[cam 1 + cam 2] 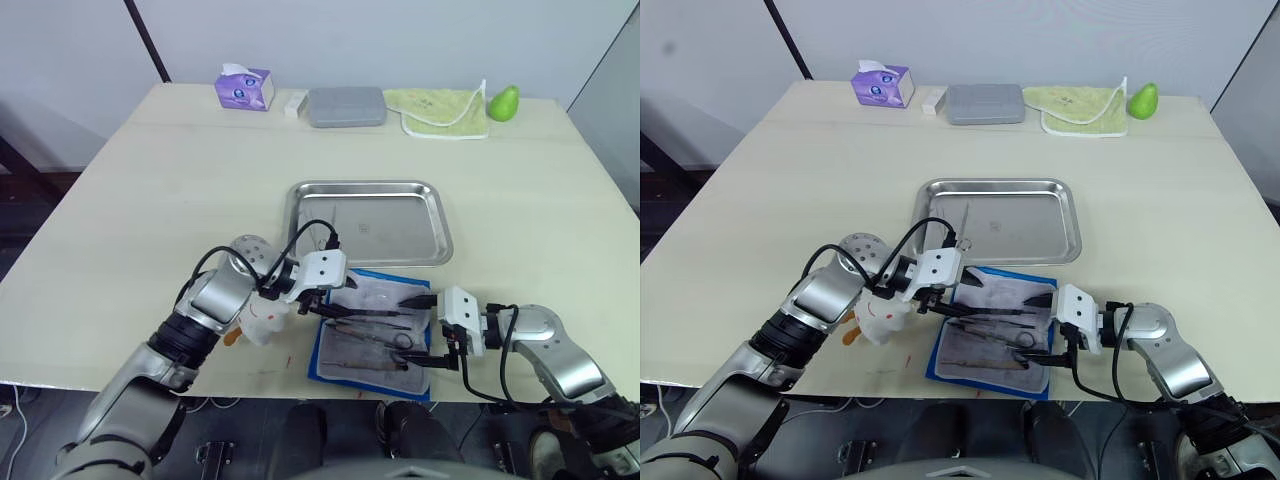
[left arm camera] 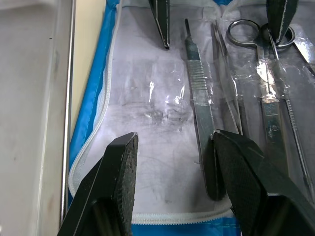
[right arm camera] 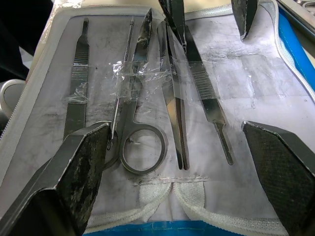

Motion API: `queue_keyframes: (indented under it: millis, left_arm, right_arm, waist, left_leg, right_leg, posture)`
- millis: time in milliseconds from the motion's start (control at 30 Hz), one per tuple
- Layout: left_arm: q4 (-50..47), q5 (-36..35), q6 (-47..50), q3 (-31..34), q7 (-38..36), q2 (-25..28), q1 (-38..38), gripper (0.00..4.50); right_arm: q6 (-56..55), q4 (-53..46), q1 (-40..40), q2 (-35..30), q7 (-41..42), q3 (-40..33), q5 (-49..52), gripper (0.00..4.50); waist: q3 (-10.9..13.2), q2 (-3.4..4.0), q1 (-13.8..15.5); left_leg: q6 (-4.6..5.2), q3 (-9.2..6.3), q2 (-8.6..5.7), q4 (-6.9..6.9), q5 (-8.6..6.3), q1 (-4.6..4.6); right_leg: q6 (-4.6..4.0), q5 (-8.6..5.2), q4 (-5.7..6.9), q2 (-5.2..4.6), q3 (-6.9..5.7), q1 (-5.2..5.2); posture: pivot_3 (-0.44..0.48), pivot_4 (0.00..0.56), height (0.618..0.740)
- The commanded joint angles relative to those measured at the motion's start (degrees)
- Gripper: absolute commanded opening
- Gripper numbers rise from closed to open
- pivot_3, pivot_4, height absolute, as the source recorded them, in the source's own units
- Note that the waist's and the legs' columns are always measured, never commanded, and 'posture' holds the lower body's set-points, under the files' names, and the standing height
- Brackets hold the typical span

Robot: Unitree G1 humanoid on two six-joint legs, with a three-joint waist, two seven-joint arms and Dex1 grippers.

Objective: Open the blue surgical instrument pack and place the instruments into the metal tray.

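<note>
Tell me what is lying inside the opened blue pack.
The blue surgical instrument pack lies open, pale lining up. On it lie slender metal instruments: ring-handled scissors, tweezers and flat handles, some under clear tape. Both open grippers, left and right, hide some ends.

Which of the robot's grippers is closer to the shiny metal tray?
Left. The left gripper hovers over the pack's edge nearest the tray; the right gripper is at the pack's right side.

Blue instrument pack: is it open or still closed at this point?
Open. The blue pack lies spread flat in front of the metal tray, its pale inside facing up with the instruments exposed in a row.
</note>
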Motion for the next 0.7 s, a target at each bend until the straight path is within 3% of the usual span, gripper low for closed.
queue_keyframes:
  millis: [33,533,633,700]
  left_arm:
    - [-3.62,0.03,0.96,-0.76,-0.55,0.00,1.37,2.59]
    - [-2.31,3.25,1.90,-1.72,0.98,-1.84,1.35,2.59]
    - [-1.52,3.60,2.34,-2.39,0.11,-2.15,1.17,1.68]
    - [-1.33,3.81,2.30,-2.43,-0.11,-2.21,1.05,0.76]
  right_arm:
    - [3.33,4.40,2.09,-0.78,-0.59,3.33,-4.39,4.50]
    - [3.58,4.23,2.04,-0.37,-1.01,3.63,-4.59,4.50]
    - [3.68,4.24,2.09,-0.31,-1.13,3.68,-4.64,4.50]
    - [3.82,4.22,2.06,-0.22,-1.21,3.79,-4.65,4.50]
  waist:
    - [0.00,0.01,-0.03]
    - [-0.04,0.02,0.00]
    - [-0.06,0.02,0.00]
    - [-0.07,0.02,0.00]
  left_leg:
    - [0.00,0.00,0.00,0.00,0.00,0.00]
    - [0.00,-0.01,0.00,0.05,0.00,0.06]
    - [0.00,-0.01,0.00,0.07,0.00,0.08]
    - [0.00,-0.02,0.00,0.11,0.00,0.09]
  right_leg:
    - [0.00,0.00,0.00,0.00,0.00,0.00]
    - [0.00,0.00,0.04,0.01,-0.01,0.07]
    - [0.00,0.01,0.04,0.01,-0.01,0.10]
    - [0.02,0.00,0.05,0.01,-0.02,0.13]
  posture:
    - [0.000,0.150,0.740]
    - [0.000,0.150,0.740]
    - [0.000,0.150,0.740]
    - [0.000,0.150,0.740]
